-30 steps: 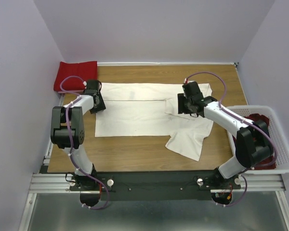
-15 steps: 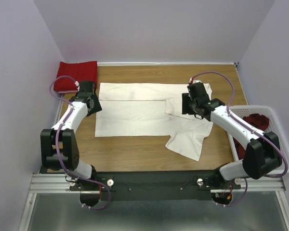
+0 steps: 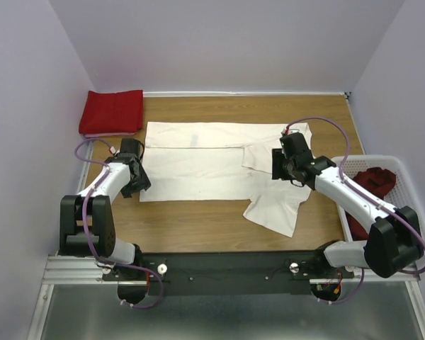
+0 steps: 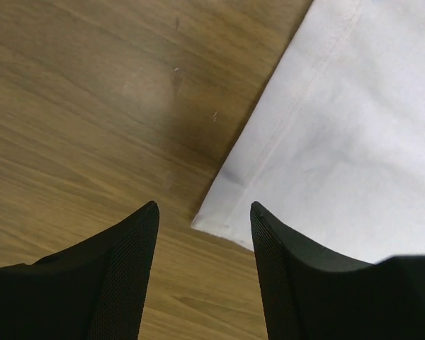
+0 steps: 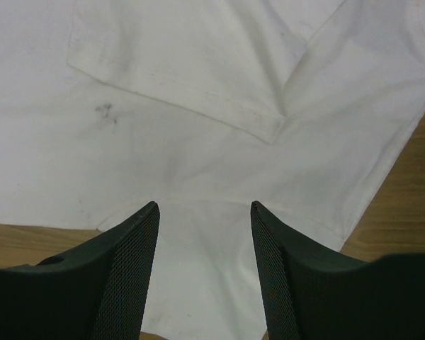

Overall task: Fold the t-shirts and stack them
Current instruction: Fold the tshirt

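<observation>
Left pincer (image 4: 202, 212) hangs wide open and empty, its jaws straddling the cream shirt's (image 3: 198, 166) corner (image 4: 223, 209) at 7 o'clock of the cloth; one finger is over bare desk (image 4: 71, 106), the other over the cloth; whether the tips touch the wood I cannot tell. The likely risk here: a close from this stance may slide off the thin edge and catch nothing, or pinch only the top layer if the cloth is doubled, so the corner peels away on the lift; pressing down too hard would jam the tips on the desk.

Right pincer (image 5: 204, 209) is likewise spread wide with nothing in it, poised over the shirt's 3 o'clock side, where the folded-in sleeve (image 5: 198, 64) ends and the near sleeve (image 3: 273, 209) splays out toward 5 o'clock. Closing there would, I judge, gather a bunch of layers rather than an edge; a lift could drag the tucked sleeve open and undo that fold; if the two arms rise unevenly the fold line will skew, and the cloth can slip on smooth wood.

Further out, the cream shirt lies at desk centre; a folded red shirt (image 3: 112, 111) sits at 10 o'clock; a dark shirt (image 3: 374, 177) lies in the basket (image 3: 416, 212) at 3 o'clock; a wide swing of the right arm could snag that basket.
</observation>
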`<action>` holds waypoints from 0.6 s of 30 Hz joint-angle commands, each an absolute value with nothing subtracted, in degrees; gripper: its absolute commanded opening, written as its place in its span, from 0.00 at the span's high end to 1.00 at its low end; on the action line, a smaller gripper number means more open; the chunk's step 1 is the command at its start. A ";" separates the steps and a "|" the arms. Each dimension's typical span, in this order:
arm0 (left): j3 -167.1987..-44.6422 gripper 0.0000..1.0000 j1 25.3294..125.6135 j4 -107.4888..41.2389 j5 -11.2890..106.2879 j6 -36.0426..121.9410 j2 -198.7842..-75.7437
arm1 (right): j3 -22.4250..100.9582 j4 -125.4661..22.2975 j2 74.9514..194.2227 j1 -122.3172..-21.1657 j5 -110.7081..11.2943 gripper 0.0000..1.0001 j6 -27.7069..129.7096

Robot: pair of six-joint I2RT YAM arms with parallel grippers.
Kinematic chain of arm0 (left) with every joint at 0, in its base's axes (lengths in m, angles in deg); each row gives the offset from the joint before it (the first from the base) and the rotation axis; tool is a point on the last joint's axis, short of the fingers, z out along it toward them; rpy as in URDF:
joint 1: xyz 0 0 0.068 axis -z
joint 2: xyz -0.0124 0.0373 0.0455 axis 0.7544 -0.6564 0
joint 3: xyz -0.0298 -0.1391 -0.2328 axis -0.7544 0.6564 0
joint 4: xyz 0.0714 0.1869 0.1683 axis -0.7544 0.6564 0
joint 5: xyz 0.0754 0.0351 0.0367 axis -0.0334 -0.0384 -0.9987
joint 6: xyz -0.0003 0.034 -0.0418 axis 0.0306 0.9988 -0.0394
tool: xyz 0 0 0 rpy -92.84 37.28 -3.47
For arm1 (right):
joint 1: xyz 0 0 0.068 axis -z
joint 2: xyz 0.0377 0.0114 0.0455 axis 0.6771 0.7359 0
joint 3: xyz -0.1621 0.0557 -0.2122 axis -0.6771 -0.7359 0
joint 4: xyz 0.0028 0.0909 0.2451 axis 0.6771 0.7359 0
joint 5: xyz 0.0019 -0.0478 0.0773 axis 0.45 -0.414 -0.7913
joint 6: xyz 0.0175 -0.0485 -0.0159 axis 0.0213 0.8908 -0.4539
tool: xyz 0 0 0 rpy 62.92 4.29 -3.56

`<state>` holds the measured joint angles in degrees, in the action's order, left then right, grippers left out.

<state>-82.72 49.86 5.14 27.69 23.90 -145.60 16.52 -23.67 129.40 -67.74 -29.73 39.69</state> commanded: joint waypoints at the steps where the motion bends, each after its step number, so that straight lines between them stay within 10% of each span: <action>1: -80.51 0.38 50.11 6.77 25.79 20.78 -142.98 | 14.70 -23.00 126.98 -67.49 -26.86 0.38 39.53; 18: -76.29 0.43 50.73 0.97 28.34 19.55 -144.39 | 13.29 -24.14 126.63 -67.40 -26.77 0.38 39.80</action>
<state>-77.32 50.29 3.06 27.82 20.64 -144.25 14.09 -23.80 127.52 -67.74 -28.18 39.73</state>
